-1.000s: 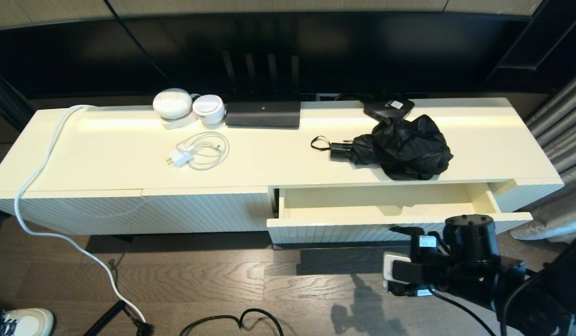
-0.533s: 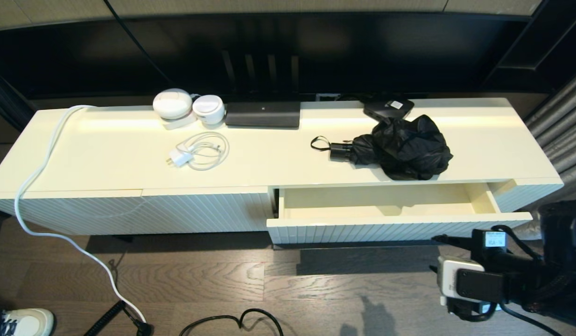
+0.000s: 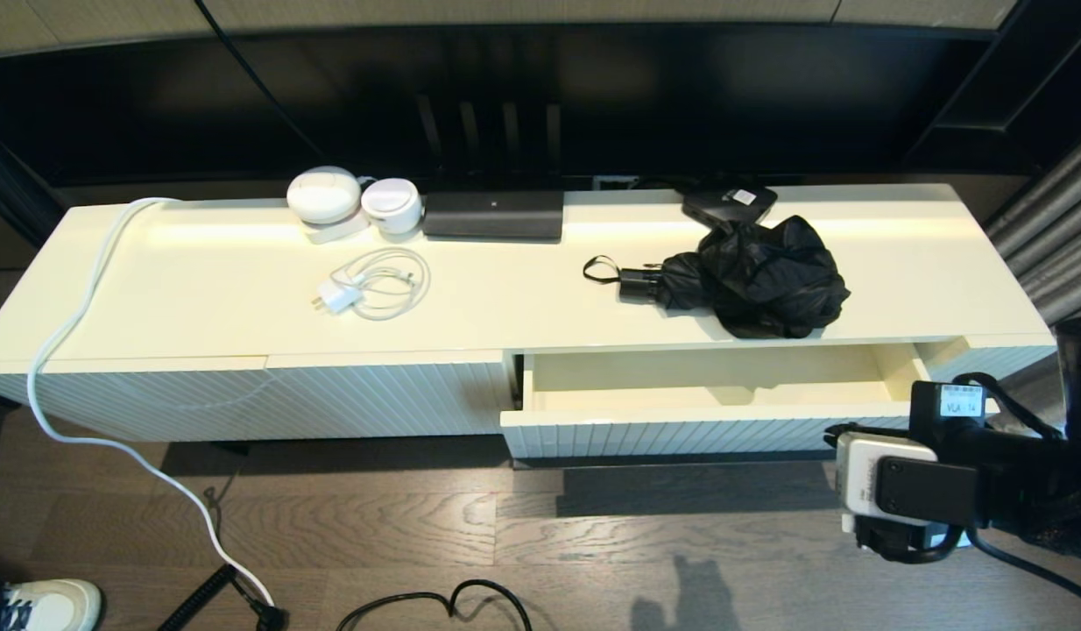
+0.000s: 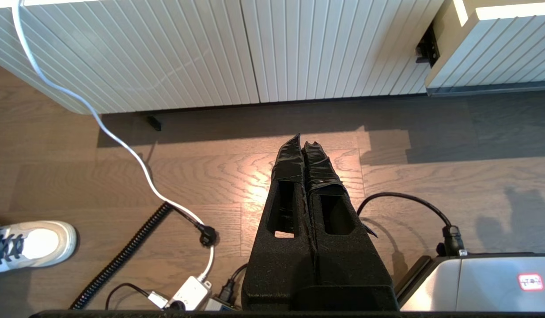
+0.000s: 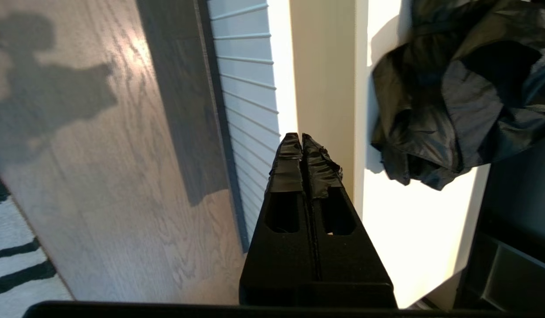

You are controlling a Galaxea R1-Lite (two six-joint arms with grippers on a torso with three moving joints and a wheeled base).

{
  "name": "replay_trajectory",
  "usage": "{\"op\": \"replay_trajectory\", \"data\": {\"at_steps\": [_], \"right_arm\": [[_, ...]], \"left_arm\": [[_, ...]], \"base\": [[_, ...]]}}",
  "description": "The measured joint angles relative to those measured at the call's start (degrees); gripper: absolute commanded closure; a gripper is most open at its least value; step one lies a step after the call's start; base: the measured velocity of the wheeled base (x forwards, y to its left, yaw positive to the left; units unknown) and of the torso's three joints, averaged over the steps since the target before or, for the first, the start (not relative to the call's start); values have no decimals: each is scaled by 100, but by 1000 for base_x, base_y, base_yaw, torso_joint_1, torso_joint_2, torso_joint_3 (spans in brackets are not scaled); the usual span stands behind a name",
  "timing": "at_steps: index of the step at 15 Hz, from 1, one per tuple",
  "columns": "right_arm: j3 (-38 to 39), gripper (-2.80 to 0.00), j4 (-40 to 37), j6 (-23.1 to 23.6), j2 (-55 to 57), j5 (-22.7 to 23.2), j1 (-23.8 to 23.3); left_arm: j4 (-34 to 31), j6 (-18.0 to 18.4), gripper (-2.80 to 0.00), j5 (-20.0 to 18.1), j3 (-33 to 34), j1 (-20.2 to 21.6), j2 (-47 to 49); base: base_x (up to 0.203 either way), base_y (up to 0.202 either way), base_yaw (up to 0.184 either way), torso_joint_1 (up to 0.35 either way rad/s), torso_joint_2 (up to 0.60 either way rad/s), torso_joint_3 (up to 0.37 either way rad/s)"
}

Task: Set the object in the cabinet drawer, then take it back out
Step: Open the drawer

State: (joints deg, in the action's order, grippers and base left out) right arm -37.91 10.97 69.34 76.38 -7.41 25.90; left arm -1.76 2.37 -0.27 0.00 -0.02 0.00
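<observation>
The right gripper (image 5: 301,140), its black taped fingers pressed together and holding nothing, points over the fluted front of the wide cream-white cabinet drawer (image 3: 742,431), near that drawer's right end; the left gripper (image 4: 302,145), also closed and empty, hangs parked over the wooden floor in front of the cabinet. The drawer stands pulled open with its smooth interior bare, while the black compact folding umbrella (image 3: 755,276) with bunched canopy lies on the cabinet top just behind the drawer, so neither stowing nor retrieval appears begun.
</observation>
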Motion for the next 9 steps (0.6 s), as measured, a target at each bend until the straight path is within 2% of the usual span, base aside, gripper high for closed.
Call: {"op": "replay_trajectory", "data": {"at_steps": [9], "right_arm": [[-1094,0,736,-13,2041,-176,212]], "left_arm": [[0,0,0,0,0,0,0]], "base": [[0,0,0,0,0,0]]}}
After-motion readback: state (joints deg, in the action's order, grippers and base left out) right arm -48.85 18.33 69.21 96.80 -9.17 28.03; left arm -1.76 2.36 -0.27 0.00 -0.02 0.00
